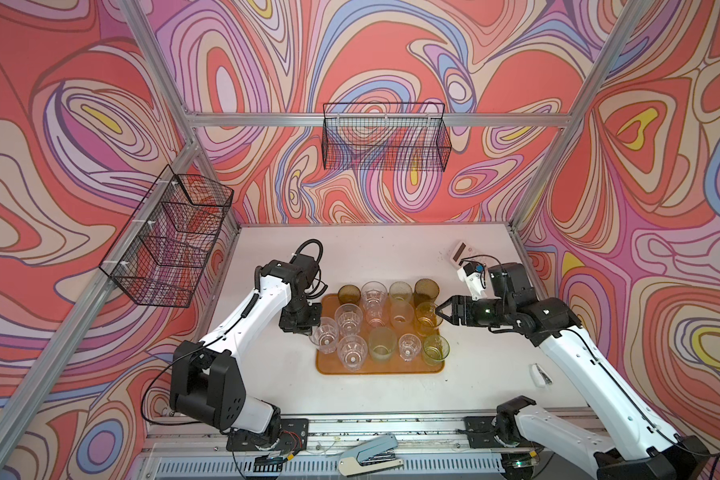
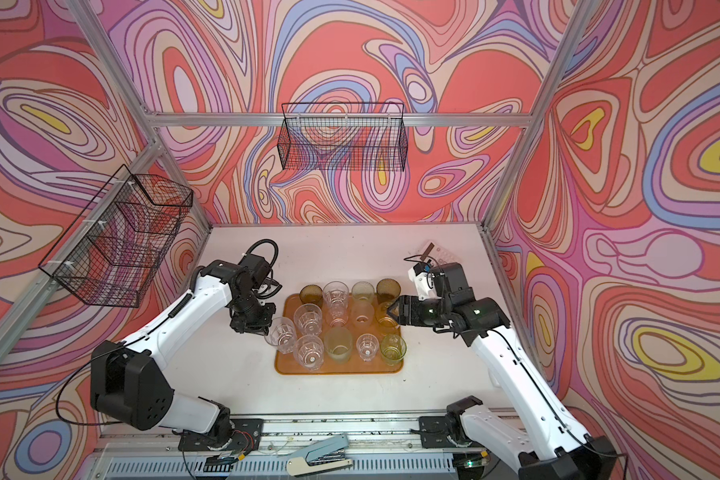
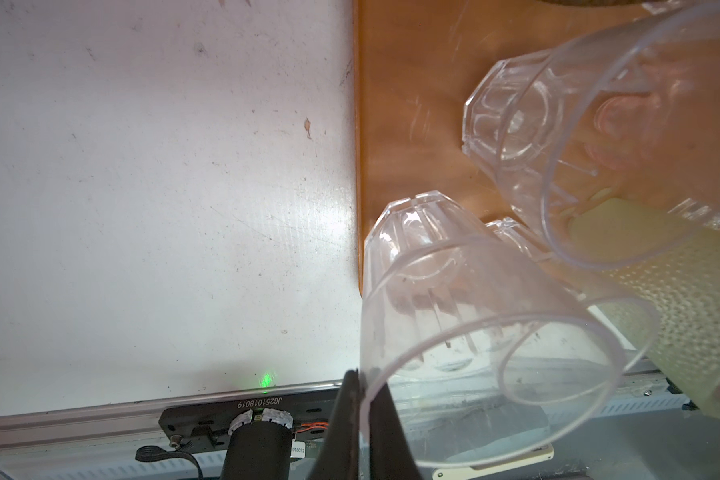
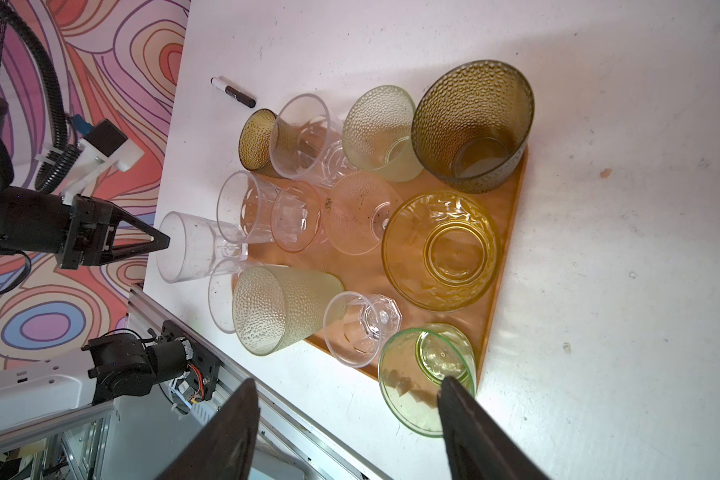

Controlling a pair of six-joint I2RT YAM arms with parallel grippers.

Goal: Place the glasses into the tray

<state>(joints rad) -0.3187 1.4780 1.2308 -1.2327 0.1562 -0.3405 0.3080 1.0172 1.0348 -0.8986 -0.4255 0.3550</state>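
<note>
Several glasses stand on the orange-brown tray [image 1: 391, 368] [image 2: 341, 368], in clear, pale green, olive-brown, amber-yellow and bright green. My left gripper [image 1: 310, 328] [image 3: 361, 386] is shut on the rim of a clear faceted glass [image 1: 324, 336] [image 2: 280, 336] [image 3: 454, 291], whose base sits just inside the tray's left edge [image 3: 362, 166]. My right gripper [image 1: 438, 312] [image 2: 391, 312] [image 4: 346, 415] is open and empty, level with the tray's right side near the amber-yellow glass [image 1: 427, 319] [image 4: 441, 249]. The bright green glass [image 4: 427, 374] lies close by one right finger.
Black wire baskets hang on the left wall [image 1: 167, 237] and the back wall [image 1: 385, 137]. A stapler [image 1: 368, 455] lies on the front rail, and a white device [image 1: 459, 251] sits at the back right. A small white object [image 1: 539, 374] lies right of the tray, and a marker [image 4: 233, 91] behind the tray's back-left corner.
</note>
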